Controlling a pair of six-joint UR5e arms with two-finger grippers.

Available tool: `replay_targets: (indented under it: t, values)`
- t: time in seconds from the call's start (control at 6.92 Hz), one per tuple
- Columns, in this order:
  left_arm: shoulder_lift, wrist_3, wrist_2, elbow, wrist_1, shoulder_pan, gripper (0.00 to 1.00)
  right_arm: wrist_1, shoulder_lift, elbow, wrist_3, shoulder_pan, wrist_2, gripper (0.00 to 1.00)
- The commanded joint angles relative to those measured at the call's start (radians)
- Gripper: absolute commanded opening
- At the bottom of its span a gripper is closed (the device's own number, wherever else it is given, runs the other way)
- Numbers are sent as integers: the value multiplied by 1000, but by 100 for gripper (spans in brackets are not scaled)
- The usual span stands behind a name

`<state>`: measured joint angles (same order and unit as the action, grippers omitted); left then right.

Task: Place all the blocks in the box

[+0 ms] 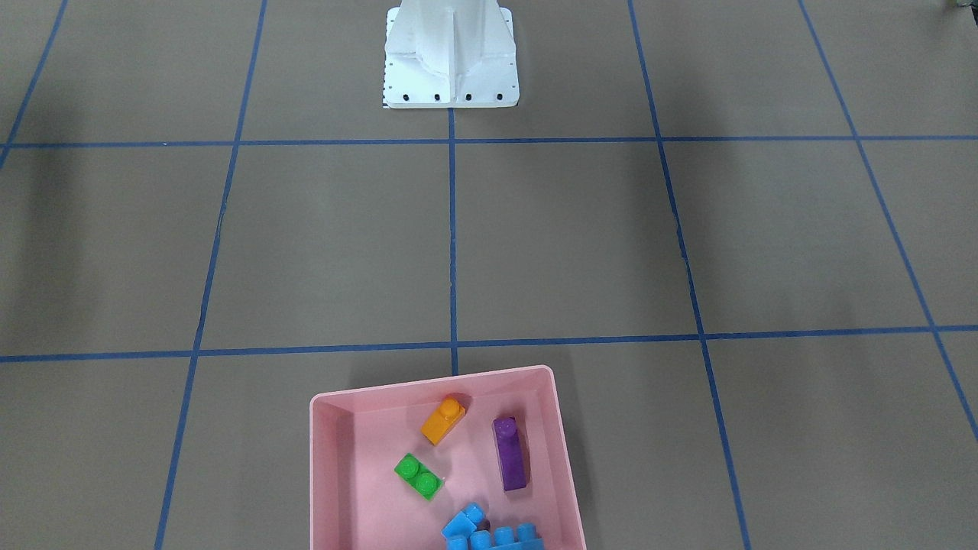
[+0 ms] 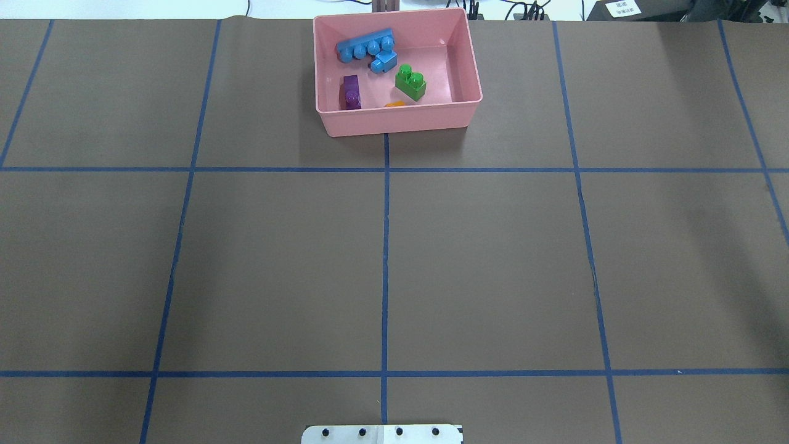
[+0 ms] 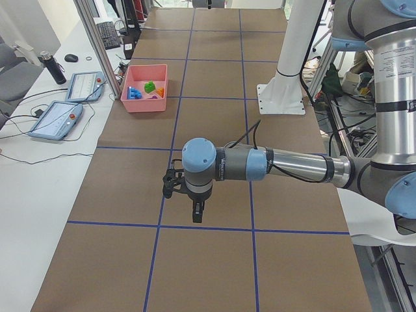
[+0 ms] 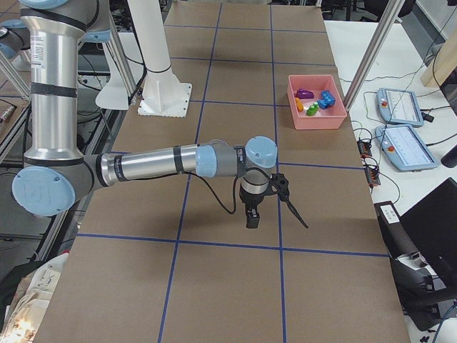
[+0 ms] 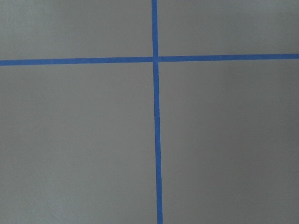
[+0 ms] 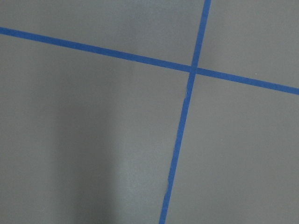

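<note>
The pink box (image 1: 328, 428) stands at the table's far side from the robot, also in the overhead view (image 2: 400, 120). Inside it lie the orange block (image 1: 443, 420), the purple block (image 1: 510, 452), the green two-stud block (image 1: 419, 475), the small blue block (image 1: 464, 523) and the long blue block (image 1: 497, 539). My left gripper (image 3: 197, 211) hangs over bare table in the exterior left view, far from the box. My right gripper (image 4: 251, 214) hangs likewise in the exterior right view. I cannot tell if either is open or shut. Both wrist views show only table and blue tape.
The white metal base (image 1: 451, 61) stands at the robot's side of the table. Blue tape lines grid the brown tabletop. Two tablets (image 3: 62, 110) and metal posts (image 3: 97, 45) are just beyond the box's edge of the table.
</note>
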<state>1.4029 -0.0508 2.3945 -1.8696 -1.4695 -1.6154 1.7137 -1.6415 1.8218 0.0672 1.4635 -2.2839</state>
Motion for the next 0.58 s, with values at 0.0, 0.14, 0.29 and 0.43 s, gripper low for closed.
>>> replay_targets:
  t: [0.0, 0.14, 0.29, 0.43]
  values:
    - [7, 0, 3, 17, -2, 3, 100, 1, 0, -2, 0, 41, -54, 100]
    - [8, -1, 0, 12, -3, 3, 100, 0, 2, -7, 2, 41, -51, 100]
    - [8, 0, 0, 3, -2, 3, 100, -2, -1, -3, 0, 41, -49, 100]
    - [7, 0, -2, -11, -2, 5, 100, -5, -1, -1, 2, 41, -49, 100]
